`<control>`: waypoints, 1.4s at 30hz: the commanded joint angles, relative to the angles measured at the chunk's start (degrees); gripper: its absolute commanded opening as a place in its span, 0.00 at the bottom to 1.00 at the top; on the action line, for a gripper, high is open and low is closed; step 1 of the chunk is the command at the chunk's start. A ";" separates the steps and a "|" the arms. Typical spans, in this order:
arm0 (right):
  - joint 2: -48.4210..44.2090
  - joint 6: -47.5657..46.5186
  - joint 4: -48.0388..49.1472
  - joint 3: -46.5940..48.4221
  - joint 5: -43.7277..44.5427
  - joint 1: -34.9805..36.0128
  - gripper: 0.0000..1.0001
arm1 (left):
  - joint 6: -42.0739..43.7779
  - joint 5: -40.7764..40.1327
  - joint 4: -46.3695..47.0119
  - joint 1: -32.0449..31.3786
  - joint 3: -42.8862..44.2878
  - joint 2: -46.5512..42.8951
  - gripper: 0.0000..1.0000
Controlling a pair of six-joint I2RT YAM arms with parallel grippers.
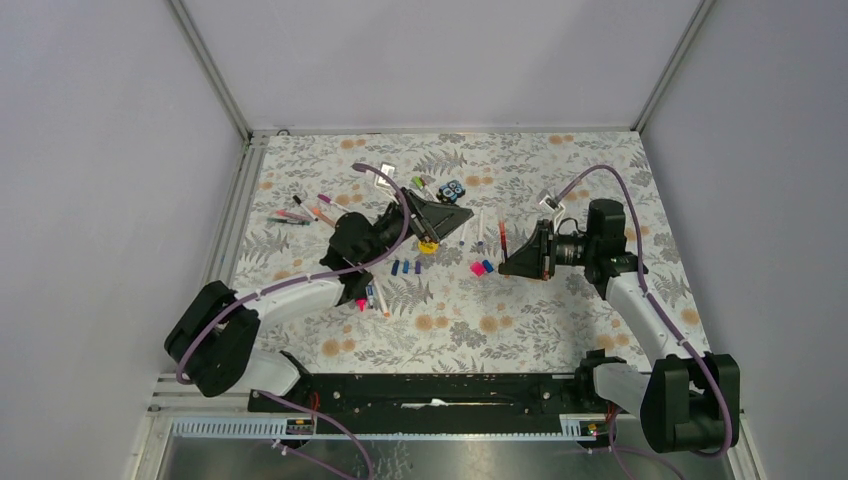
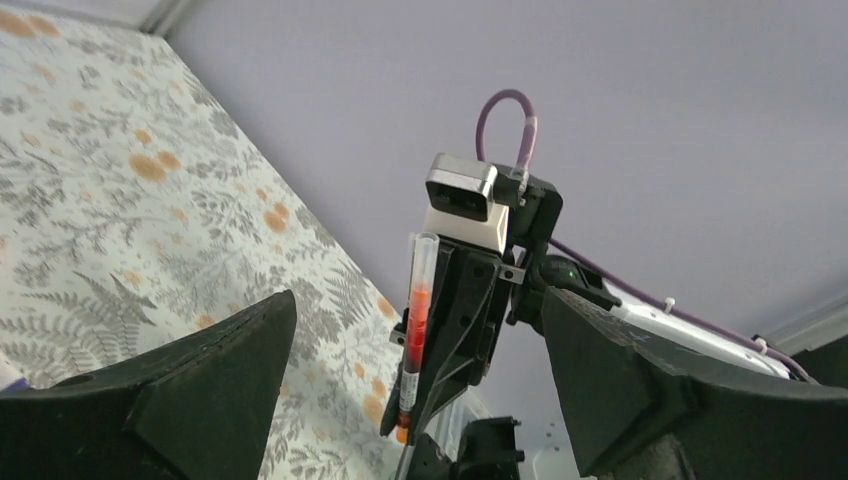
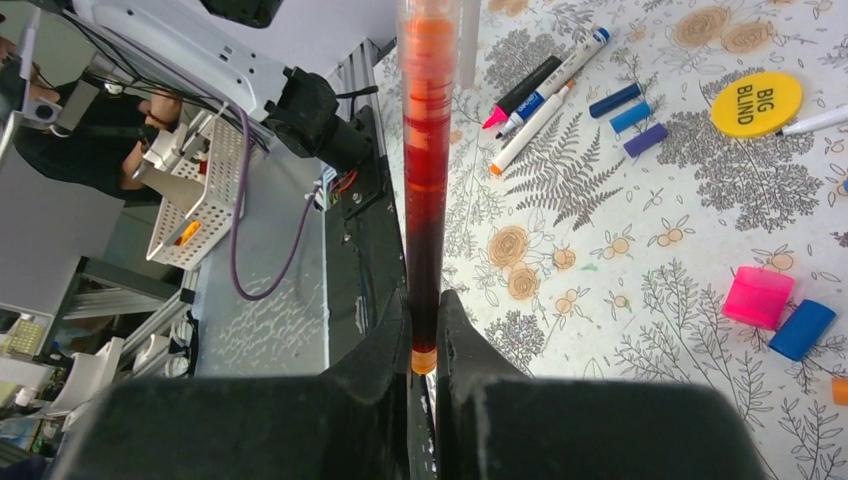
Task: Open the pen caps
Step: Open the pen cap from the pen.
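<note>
My right gripper (image 1: 512, 262) (image 3: 425, 335) is shut on the lower end of an orange pen (image 3: 424, 170) and holds it above the table. The pen also shows in the top view (image 1: 502, 238) and in the left wrist view (image 2: 417, 315), where its far end (image 2: 425, 250) looks clear. My left gripper (image 1: 458, 216) (image 2: 420, 400) is open wide and faces the pen without touching it. Loose pen caps lie on the table: blue ones (image 1: 398, 267) (image 3: 613, 100), a purple one (image 3: 645, 139), and a pink (image 3: 758, 297) and a blue one (image 3: 802, 329).
A yellow round disc (image 1: 427, 243) (image 3: 756, 103) lies under the left gripper. A black-and-blue block (image 1: 453, 190) sits behind it. More pens lie at the far left (image 1: 300, 213), by the left arm (image 1: 376, 296) (image 3: 540, 85), and in the middle (image 1: 480, 228). Grey walls enclose the table.
</note>
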 commanded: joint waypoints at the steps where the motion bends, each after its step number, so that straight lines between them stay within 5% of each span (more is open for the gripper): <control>1: 0.22 -10.76 -8.73 0.78 0.70 -0.14 0.00 | -0.48 5.82 -2.36 -0.79 4.17 1.13 0.99; 10: 1.18 -14.56 -11.54 0.10 2.35 -0.19 0.00 | 8.71 -7.47 -22.45 -6.18 16.62 5.50 0.96; 29: 1.76 -14.79 -11.50 -0.26 2.86 -0.16 0.00 | 9.23 -8.83 -30.21 -8.85 23.40 11.65 0.49; 42: 2.57 -14.37 -11.45 -0.04 3.05 -0.22 0.00 | 8.74 -5.20 -28.38 -8.95 22.54 11.53 0.57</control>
